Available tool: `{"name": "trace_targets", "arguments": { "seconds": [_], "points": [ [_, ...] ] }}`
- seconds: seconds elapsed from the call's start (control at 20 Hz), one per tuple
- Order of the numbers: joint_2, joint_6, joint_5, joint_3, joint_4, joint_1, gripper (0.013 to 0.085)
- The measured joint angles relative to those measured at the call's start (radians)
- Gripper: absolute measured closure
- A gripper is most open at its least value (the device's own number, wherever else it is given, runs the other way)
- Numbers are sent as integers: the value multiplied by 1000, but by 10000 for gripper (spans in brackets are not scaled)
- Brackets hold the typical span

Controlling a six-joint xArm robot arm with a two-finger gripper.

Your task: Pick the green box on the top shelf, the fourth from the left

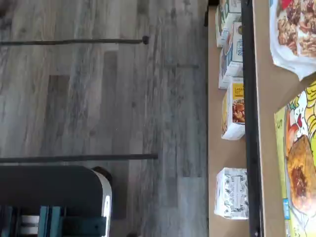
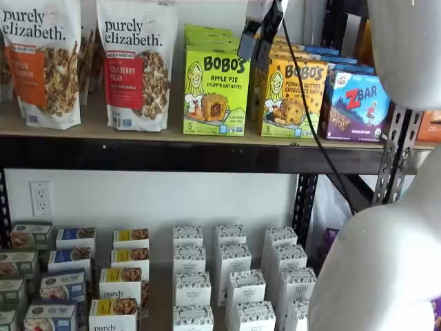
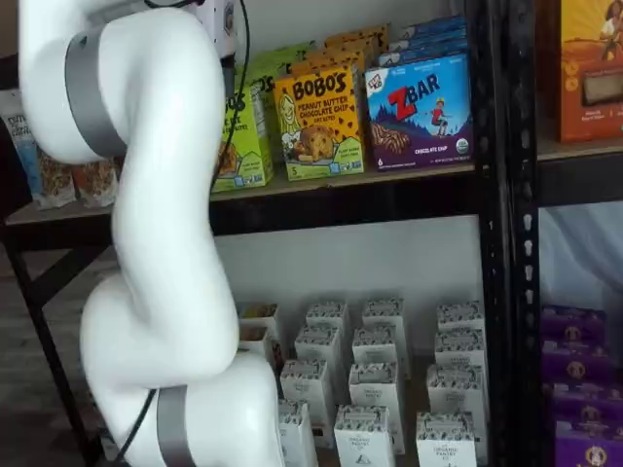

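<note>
I see the green box point(image 2: 216, 91) upright on the top shelf point(image 2: 172, 155), lime-green, reading BOBO'S Apple Pie (a cartoon blonde girl and an oat bite on its face), between a Purely Elizabeth bag point(image 2: 137, 63) and the yellow-orange Bobo's box point(image 2: 293, 98). The gripper point(image 2: 256, 38) hangs above its right corner; I cannot tell how its jaws stand.

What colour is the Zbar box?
Blue, clearest in a shelf view: Zbar box.

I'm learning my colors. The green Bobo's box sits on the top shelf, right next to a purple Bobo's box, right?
Almost. The green box does sit on the top shelf, but the Bobo's box beside it is yellow-orange, not purple. Both shelf views show it.
</note>
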Motion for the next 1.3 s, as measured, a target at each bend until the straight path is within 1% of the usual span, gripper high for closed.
{"name": "trace_targets", "arguments": {
  "seconds": [0.1,0.35,0.55,0.65,0.85,1.15,1.3],
  "points": [
    [-3,-4,-14,0,8,-7,130],
    [22,-11,0,-45,20,-23,130],
    [31,-13,-8,-56,30,-29,130],
    [22,-14,-39,-41,35,-28,130],
    [-9,-13,-134,12,49,-22,130],
    [-14,-5,-201,35,47,-7,130],
    [-13,-4,-233,45,54,-4,130]
  ]
}}
